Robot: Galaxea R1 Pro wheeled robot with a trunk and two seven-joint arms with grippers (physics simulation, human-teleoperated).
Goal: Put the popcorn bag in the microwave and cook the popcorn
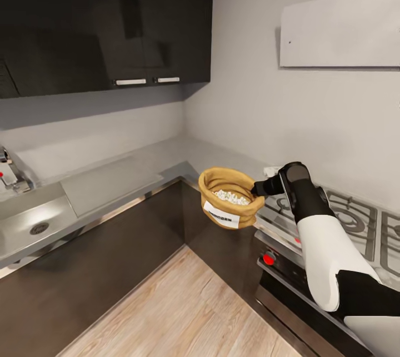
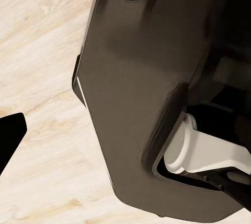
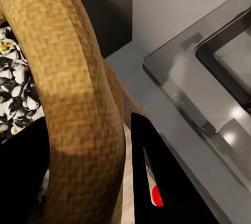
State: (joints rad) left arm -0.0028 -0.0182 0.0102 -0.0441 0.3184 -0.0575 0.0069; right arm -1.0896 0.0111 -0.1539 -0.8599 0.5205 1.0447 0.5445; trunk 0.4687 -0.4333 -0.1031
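Our right gripper (image 1: 259, 187) pinches the rolled rim of the popcorn bag (image 1: 230, 197) — in the right wrist view one black finger (image 3: 149, 177) sits outside the burlap rim and the other inside it, pressed against the fabric. The bag hangs in the air off the near edge of the countertop (image 1: 166, 160), over the wood floor (image 1: 183, 307), its white label facing us. The popcorn (image 1: 231, 196) fills its mouth, pale white kernels. Just right of the bag lies the gas hob (image 1: 355, 218), with a red knob (image 1: 269, 259) on the front below it. Farther left we see the sink (image 1: 33, 224) and tap (image 1: 10, 174). Of our left gripper (image 2: 9, 139) only one dark fingertip shows above the floor — it looks open and empty.
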